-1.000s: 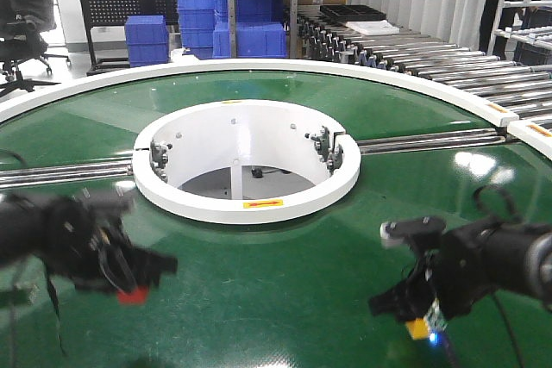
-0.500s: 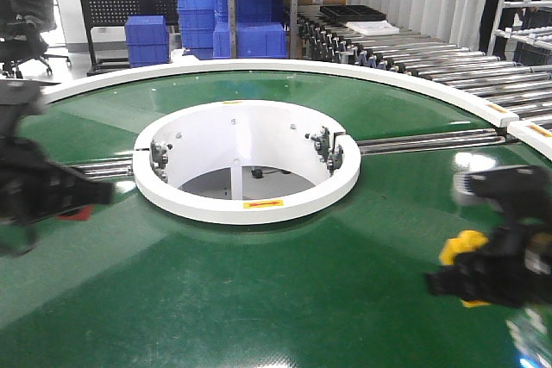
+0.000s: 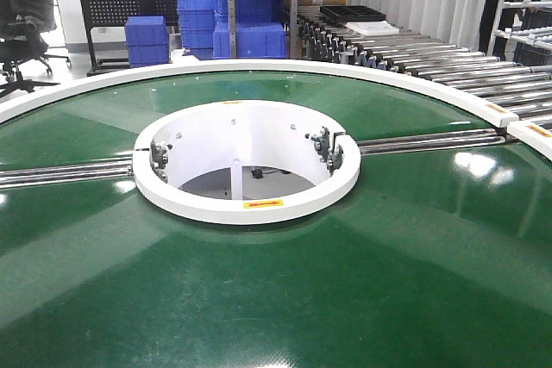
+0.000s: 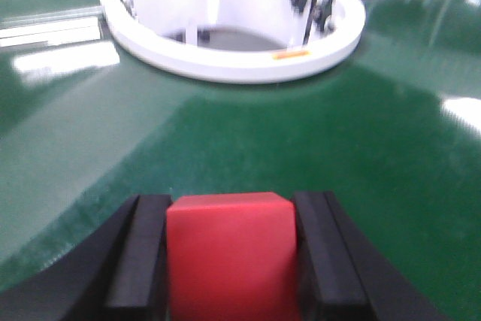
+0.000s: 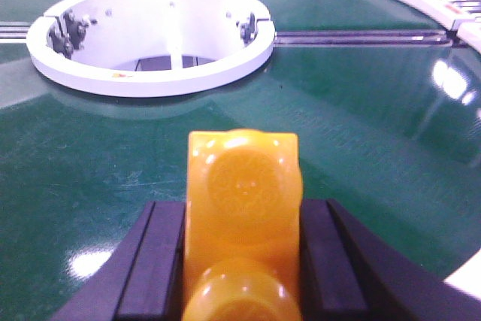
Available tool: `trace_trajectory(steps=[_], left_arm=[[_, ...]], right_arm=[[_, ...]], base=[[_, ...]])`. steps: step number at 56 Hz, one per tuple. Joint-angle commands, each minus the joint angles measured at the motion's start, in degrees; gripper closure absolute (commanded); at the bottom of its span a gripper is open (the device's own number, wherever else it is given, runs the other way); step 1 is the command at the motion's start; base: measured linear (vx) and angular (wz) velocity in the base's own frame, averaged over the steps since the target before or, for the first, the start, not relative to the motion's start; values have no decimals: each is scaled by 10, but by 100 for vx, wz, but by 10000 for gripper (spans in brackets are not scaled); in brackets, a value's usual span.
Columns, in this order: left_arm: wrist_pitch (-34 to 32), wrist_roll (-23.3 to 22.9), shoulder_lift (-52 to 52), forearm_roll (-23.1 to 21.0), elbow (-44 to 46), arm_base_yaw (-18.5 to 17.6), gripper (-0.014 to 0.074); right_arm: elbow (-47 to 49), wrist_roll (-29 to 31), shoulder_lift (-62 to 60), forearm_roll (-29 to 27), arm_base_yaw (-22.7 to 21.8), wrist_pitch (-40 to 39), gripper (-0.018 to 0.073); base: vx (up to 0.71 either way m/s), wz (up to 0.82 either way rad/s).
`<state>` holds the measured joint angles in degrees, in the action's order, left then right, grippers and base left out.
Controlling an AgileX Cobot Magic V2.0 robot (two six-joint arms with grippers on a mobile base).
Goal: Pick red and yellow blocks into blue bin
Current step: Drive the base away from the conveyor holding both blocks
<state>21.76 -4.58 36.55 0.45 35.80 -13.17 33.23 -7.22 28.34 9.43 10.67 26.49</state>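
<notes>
**Left wrist view.** The left fingers (image 4: 143, 253), two black pads, press against opposite sides of the red cube (image 4: 229, 261) and grip it between them. The green surface (image 4: 338, 133) stretches ahead.

**Right wrist view.** The right fingers (image 5: 161, 253) clamp the yellow brick (image 5: 242, 178) between them, with its round studs facing the camera.

In both views the white ring (image 4: 225, 73) at the centre of the surface lies well beyond the held block.

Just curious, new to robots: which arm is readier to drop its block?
Neither stands out: left gripper clamps the small matte red cube, right gripper clamps the glossy yellow studded brick; no bin shows on the green surface.
</notes>
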Motion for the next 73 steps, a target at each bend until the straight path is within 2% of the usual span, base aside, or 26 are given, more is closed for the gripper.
trace_trajectory(steps=[1, 13, 52, 73], left_arm=[[-71, -5, -30, -8, 1, -5, 598], [-41, -4, -48, -8, 1, -5, 597], [-41, -4, -48, -8, 1, -5, 597], [-41, -4, -48, -8, 1, -5, 597]], right_arm=[[6, 7, -17, 11, -3, -40, 569], [6, 7, -17, 11, -3, -13, 567], [6, 7, -16, 6, -3, -12, 566], [6, 7, -16, 5, -3, -10, 566]], base=[[0, 0], [0, 0], [0, 1], [-6, 23]])
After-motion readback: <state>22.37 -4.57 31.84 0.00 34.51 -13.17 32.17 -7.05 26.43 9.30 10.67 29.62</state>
